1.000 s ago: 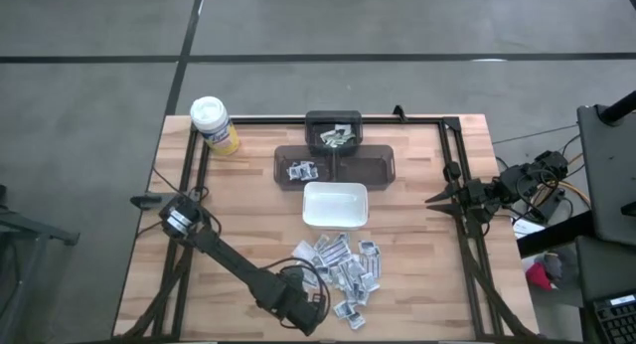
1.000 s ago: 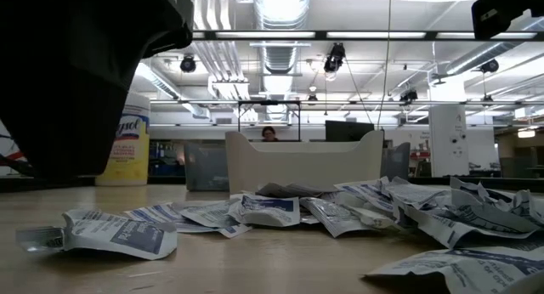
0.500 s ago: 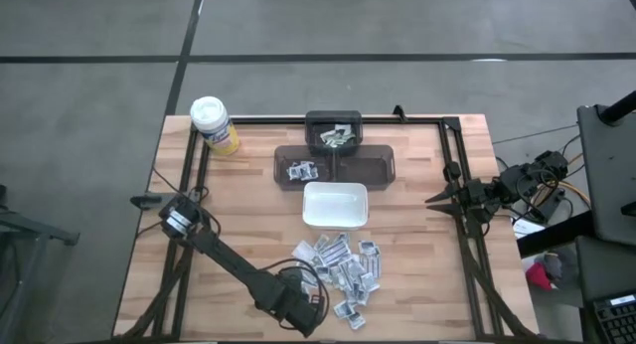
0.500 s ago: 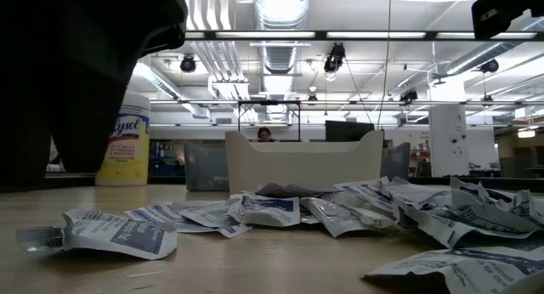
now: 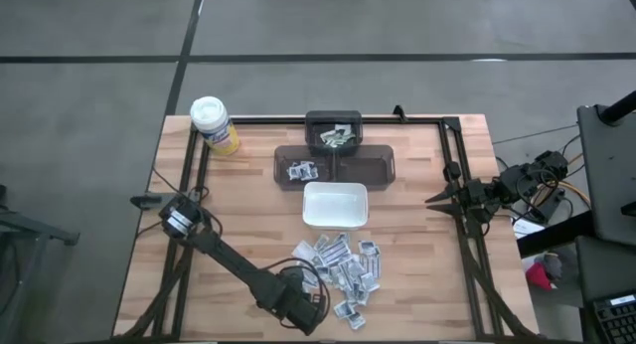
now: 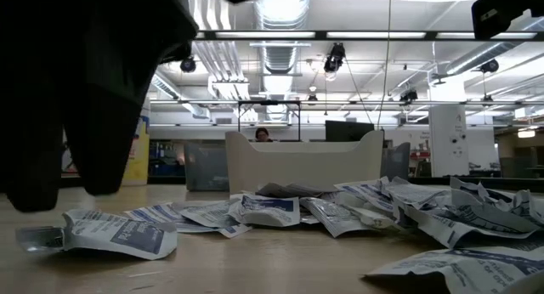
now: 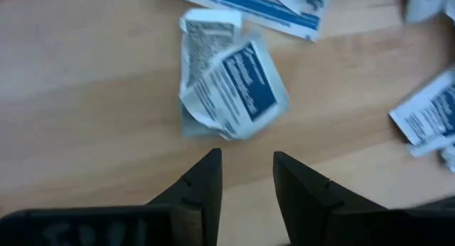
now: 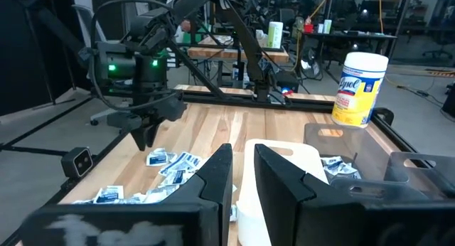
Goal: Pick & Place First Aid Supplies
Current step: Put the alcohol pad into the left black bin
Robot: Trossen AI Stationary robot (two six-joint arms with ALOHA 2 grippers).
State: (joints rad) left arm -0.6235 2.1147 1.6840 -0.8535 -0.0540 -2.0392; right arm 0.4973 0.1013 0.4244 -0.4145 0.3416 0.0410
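Several first aid supplies, small white packets with blue print (image 5: 338, 264), lie loose on the wooden table in front of the white dish (image 5: 335, 205). One crumpled packet (image 7: 231, 82) lies flat on the wood just ahead of my left gripper (image 7: 245, 161), which points steeply down near the table's front edge (image 5: 304, 314) and stands open, short of the packet. In the low view its dark fingers (image 6: 72, 192) hang above the table beside a packet (image 6: 102, 234). My right gripper (image 5: 433, 198) waits level at the table's right edge, a narrow gap between its fingers (image 8: 240, 157), holding nothing.
Behind the dish stand dark trays: one at the far side (image 5: 336, 130) and one at its left (image 5: 301, 168) hold packets, and one at its right (image 5: 366, 168) holds none. A yellow canister (image 5: 212, 123) stands at the far left corner. Bare wood lies left of the pile.
In the low view my left gripper's fingers have spread apart: it has opened, and its fingertips reach a little lower toward the table. The packets lie as before.
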